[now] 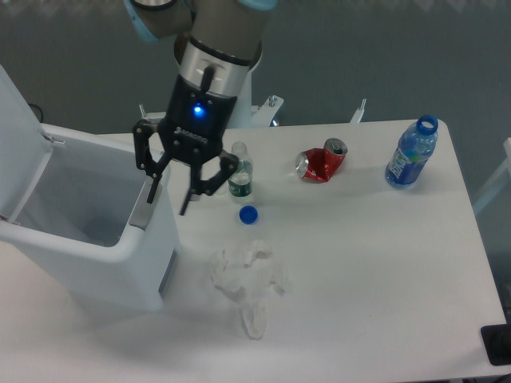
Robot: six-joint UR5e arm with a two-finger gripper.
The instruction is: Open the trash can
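The trash can [88, 271] is a large white boxy bin at the left of the table. Its lid [16, 136] stands raised at the far left and the inside is visible. A grey tab [142, 214] sits on its right rim. My gripper [169, 199] hangs just above and to the right of that rim, beside the tab. Its black fingers [152, 190] are spread apart and hold nothing.
A small clear bottle [240, 171] stands right next to the gripper. A blue cap [248, 215] lies below it. Crumpled white paper [246, 279] lies mid-table. A crushed red can [321, 163] and a blue-capped water bottle [412, 153] are at the back right.
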